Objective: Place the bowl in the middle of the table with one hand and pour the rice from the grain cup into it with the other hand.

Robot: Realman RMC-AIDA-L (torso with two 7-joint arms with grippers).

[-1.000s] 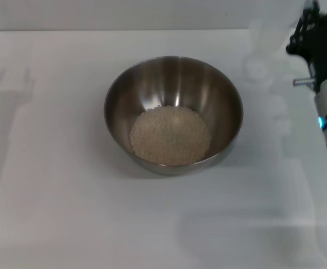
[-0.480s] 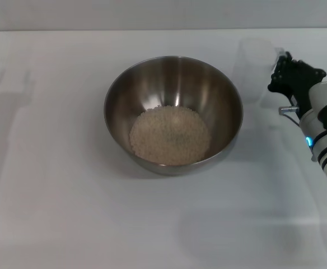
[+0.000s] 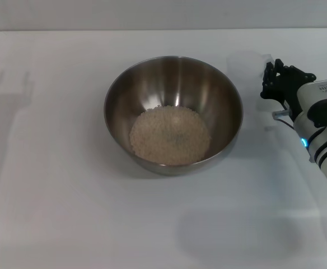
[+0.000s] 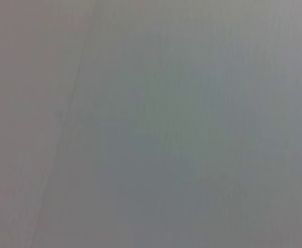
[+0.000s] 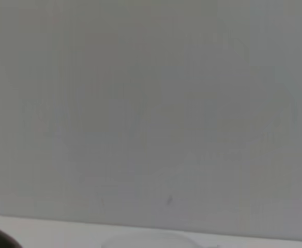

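Note:
The steel bowl (image 3: 173,112) stands upright in the middle of the white table (image 3: 57,213). A round heap of pale rice (image 3: 169,135) lies in its bottom. My right gripper (image 3: 274,83) is just right of the bowl's rim, low over the table. It is shut on the clear grain cup (image 3: 247,66), which looks empty and stands upright between the gripper and the bowl. My left gripper is out of view; its wrist view shows only a plain grey surface.
The left arm's shadow (image 3: 9,89) falls on the table at the far left. The table's back edge (image 3: 152,29) runs along the top of the head view. The right arm's white segment (image 3: 326,140) crosses the right side.
My right gripper has come down and leftwards from the upper right corner with the cup, closer to the bowl's right side. The bowl and rice have not moved.

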